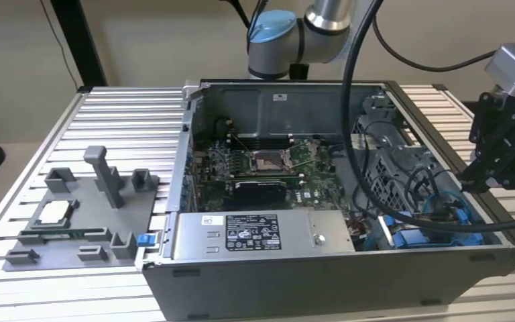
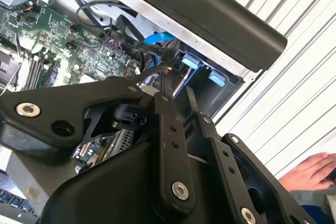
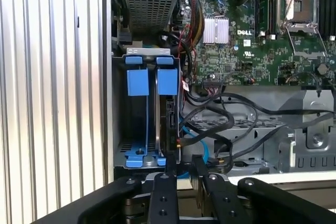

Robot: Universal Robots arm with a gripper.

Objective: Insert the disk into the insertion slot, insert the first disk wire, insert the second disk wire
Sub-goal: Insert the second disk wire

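The disk (image 3: 168, 85) stands edge-on inside the insertion slot (image 3: 149, 52), its blue frame level with the slot's grey rim. The gripper (image 3: 184, 160) is just beside the slot's far end. Its two fingers (image 3: 171, 165) are parallel and slightly spread, with a narrow gap between them. In the second wrist view, one fingertip is at a black connector (image 2: 178, 64) by the slot. Whether it touches cannot be told.
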